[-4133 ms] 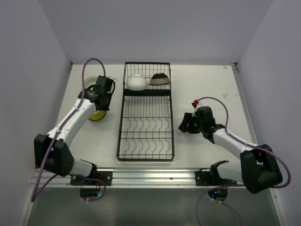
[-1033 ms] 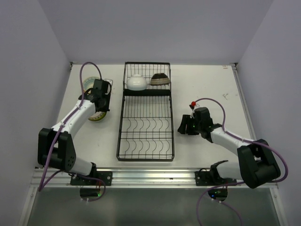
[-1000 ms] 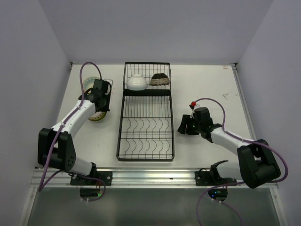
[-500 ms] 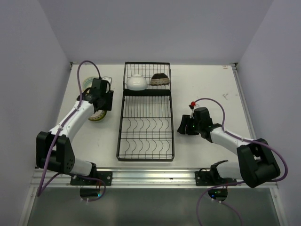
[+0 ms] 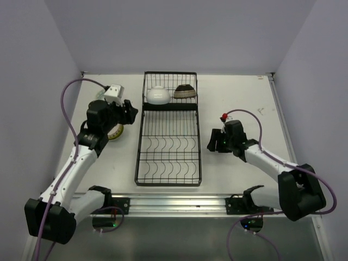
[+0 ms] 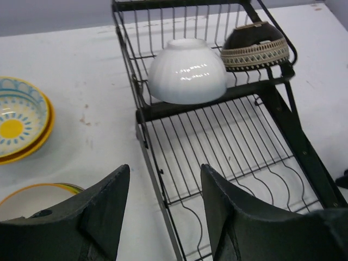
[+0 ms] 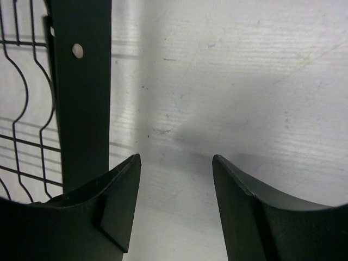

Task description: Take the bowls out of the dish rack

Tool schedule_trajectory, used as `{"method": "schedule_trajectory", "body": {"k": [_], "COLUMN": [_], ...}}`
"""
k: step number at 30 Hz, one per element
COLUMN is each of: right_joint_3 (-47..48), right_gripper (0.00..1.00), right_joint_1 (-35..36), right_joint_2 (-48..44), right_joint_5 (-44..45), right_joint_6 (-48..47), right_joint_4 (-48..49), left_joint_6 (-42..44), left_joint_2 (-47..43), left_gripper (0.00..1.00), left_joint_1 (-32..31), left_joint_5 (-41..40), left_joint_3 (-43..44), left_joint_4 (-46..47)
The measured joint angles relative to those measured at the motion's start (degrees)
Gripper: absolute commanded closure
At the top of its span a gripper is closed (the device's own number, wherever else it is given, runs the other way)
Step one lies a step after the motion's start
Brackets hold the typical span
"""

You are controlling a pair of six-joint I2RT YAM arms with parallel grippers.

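Observation:
The black wire dish rack (image 5: pixel 169 109) lies in the middle of the table. Its small far section holds a white bowl (image 5: pixel 157 95) and a dark brown patterned bowl (image 5: pixel 185 91), both upside down. My left gripper (image 5: pixel 132 111) hovers open and empty left of the rack, raised above the table. In the left wrist view its gripper (image 6: pixel 165 171) frames the rack's left rim (image 6: pixel 142 117), with the white bowl (image 6: pixel 187 70) and brown bowl (image 6: pixel 255 46) ahead. My right gripper (image 5: pixel 211 142) rests low beside the rack's right edge, open (image 7: pixel 176 157), with bare table between its fingers.
Left of the rack, bowls sit on the table: a stack with a yellow and blue pattern (image 6: pixel 19 119) and a yellow-green rimmed bowl (image 6: pixel 38 198), seen from above at the arm's side (image 5: pixel 114 132). The rack's larger section with curved dividers (image 5: pixel 168 149) holds nothing. The rack's side bar (image 7: pixel 81 98) stands by my right fingers.
My left gripper has opened, letting go over the bowls on the left. It has risen and swung toward the rack. The right arm has barely moved.

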Motion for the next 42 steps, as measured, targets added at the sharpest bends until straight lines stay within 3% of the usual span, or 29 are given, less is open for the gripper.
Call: {"method": "schedule_trajectory", "body": {"k": [4,10,16,25,30,42], "right_joint_3": [3.1,6.2,6.3,6.3,6.3,6.3], "right_gripper": [0.39,0.51,0.5,0.47,0.47,0.5], "right_joint_1": [0.0,0.0,0.2,3.0,5.0,11.8], "right_joint_2": [-5.4,-11.8,-9.0,-6.7,-6.6,-2.5], "right_joint_5": [2.3,3.0,1.7,0.7,1.4,6.2], "right_joint_6": [0.2,3.7,6.4,5.9,5.1,4.9], "right_joint_4": [-4.0,-2.4,-1.2,-2.0,-3.3,-5.7], "left_joint_6": [-2.6,-5.7,-7.5,-8.0,-7.8,-7.5], "left_joint_2": [-2.2,7.1,11.3,9.0,5.1,-0.1], "left_gripper": [0.41,0.44,0.44,0.44,0.33,0.3], "left_joint_1": [0.0,0.0,0.0,0.0,0.0,0.0], "left_joint_5": [6.6,8.3,8.9,11.6,11.5,8.4], "left_joint_3": [-8.4,-8.3,-8.2,-8.1,-8.1,-8.1], "left_joint_4": [6.9,6.6,5.2,5.3,5.4,5.4]}}
